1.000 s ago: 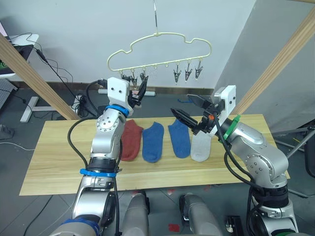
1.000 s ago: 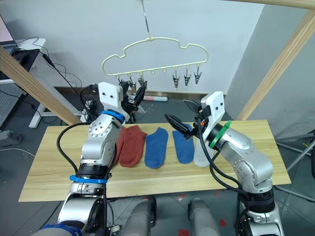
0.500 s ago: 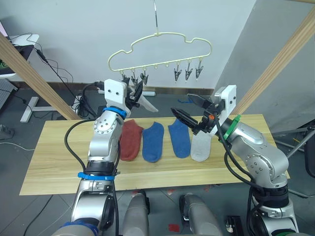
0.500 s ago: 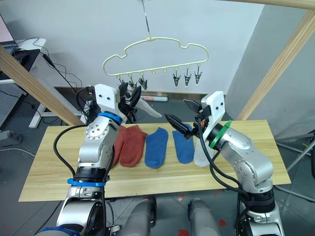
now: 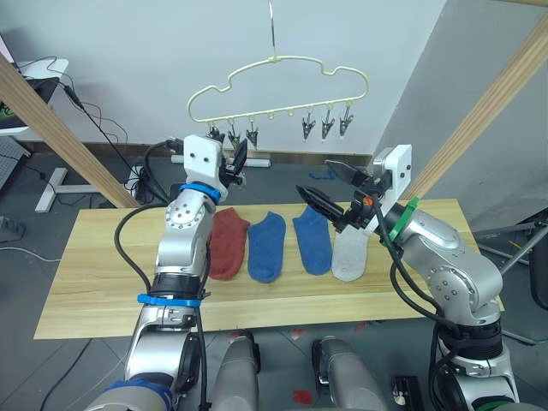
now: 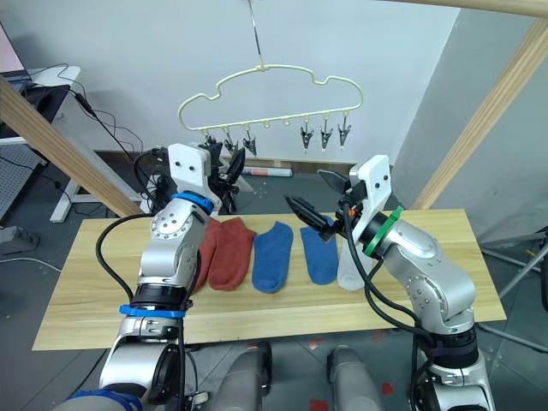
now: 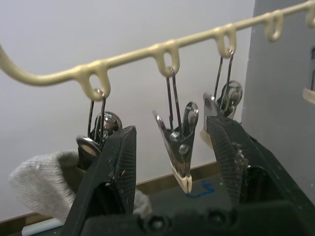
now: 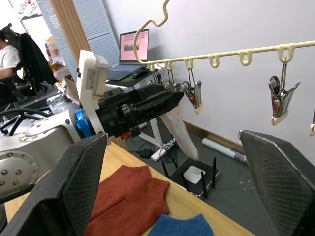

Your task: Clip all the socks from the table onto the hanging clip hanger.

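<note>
The left end effector, fingers apart, is bracketing a clip beside the one gripping a grey sock on the clip hanger. The right end effector, open, is hovering over five socks lying on the surface; fetching another is probably next.

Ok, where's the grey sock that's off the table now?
The grey sock hangs under the clips at the left end of the clip hanger, right beside the raised left hand.
</note>
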Robot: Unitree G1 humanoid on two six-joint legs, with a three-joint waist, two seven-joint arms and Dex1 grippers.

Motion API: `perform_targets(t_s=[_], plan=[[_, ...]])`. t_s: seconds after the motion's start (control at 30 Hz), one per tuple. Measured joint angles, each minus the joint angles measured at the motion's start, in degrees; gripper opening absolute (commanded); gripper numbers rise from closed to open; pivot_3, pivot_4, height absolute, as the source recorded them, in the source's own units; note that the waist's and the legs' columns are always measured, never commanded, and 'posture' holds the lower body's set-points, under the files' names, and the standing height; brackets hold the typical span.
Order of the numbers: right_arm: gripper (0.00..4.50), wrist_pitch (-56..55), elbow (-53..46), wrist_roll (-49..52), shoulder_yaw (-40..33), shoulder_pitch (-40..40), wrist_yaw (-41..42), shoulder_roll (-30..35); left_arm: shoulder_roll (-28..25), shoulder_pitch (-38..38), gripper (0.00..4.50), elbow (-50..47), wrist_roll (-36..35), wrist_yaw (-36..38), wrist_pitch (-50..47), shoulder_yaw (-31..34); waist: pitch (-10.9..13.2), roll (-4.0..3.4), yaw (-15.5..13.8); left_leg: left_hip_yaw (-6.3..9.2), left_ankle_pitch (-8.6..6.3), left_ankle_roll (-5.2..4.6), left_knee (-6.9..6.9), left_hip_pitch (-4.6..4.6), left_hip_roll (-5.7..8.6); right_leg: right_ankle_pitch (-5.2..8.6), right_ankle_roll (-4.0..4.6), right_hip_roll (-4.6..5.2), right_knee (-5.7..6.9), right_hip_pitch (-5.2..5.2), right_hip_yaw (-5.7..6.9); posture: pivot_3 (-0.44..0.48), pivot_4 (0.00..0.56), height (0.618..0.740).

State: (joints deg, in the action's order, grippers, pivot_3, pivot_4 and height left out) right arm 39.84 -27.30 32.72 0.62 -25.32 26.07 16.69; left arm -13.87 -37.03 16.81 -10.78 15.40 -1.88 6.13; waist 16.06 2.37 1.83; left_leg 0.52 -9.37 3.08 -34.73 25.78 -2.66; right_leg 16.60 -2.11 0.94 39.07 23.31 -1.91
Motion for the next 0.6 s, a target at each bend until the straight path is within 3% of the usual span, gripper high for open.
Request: perform_targets(t_s=[0.6], plan=[[4.50,0.5,0.0,0.2,-0.6,0.0,-1.1,0.4,1.9,-3.1,2.48,3.9,0.5,1.4,2.7,0.0,0.0,0.00,0.0,0.20,0.00,0.00,-0.11,0.08,0.01,-0.01,0.01,0.00,0.03,-0.04,0.19,-0.068,0.261,0.740]])
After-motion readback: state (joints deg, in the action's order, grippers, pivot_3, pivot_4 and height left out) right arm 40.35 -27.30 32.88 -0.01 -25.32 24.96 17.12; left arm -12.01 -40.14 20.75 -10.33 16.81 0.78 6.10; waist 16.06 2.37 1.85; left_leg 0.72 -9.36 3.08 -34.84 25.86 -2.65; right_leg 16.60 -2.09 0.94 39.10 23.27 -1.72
